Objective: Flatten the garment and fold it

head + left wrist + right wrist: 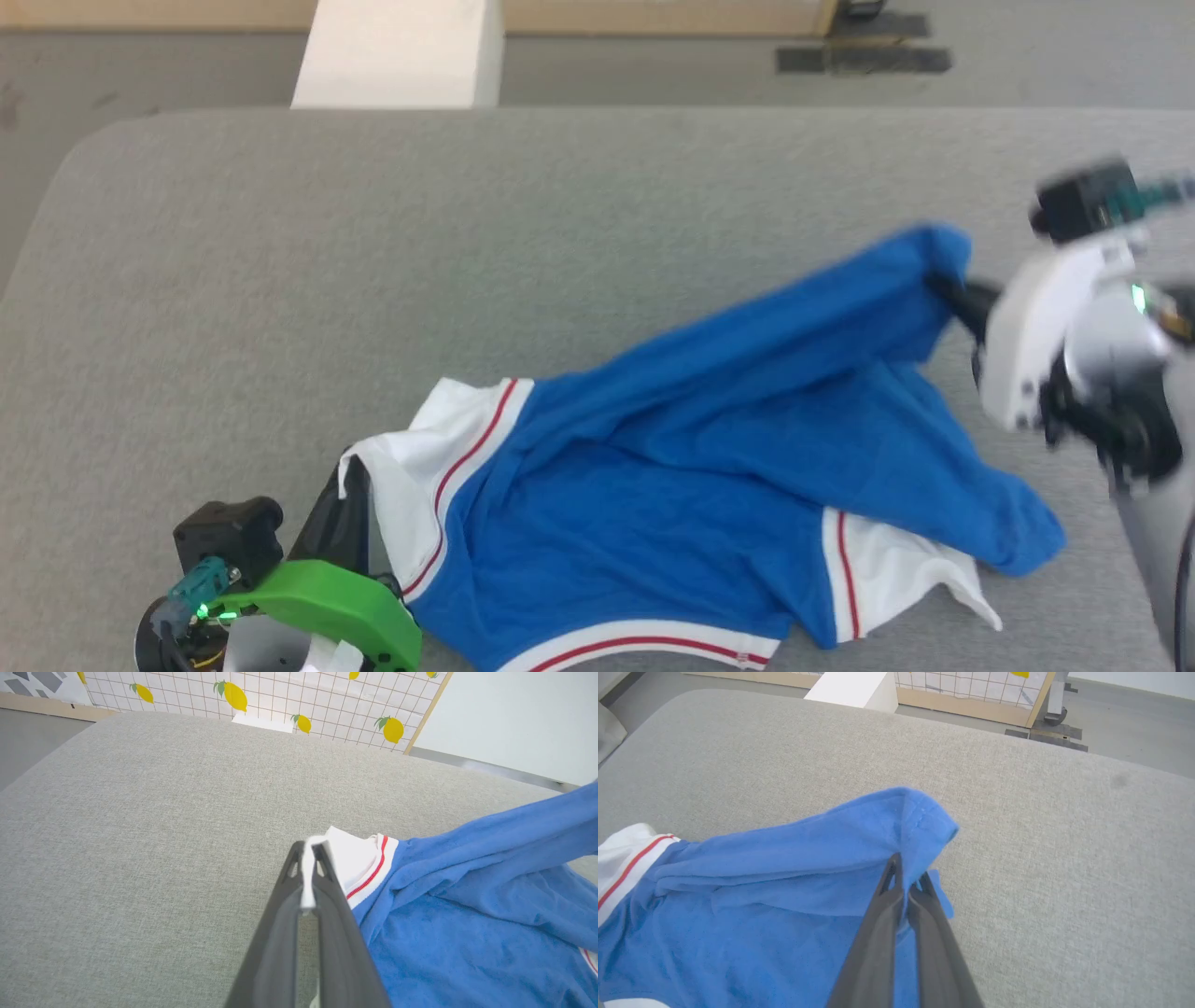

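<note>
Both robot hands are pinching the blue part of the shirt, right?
Not quite. The left gripper pinches the white sleeve of the shirt, not the blue part, as the left wrist view shows. The right gripper does pinch the blue part.

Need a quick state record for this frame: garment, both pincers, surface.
garment: bright blue jersey T-shirt with white, red-striped sleeves, crumpled, not flat, unfolded
surface: grey fabric-covered pad
left pincer: shut on white sleeve edge
right pincer: shut on blue fabric corner, which appears raised off the pad
stage: flattening not yet done
</note>
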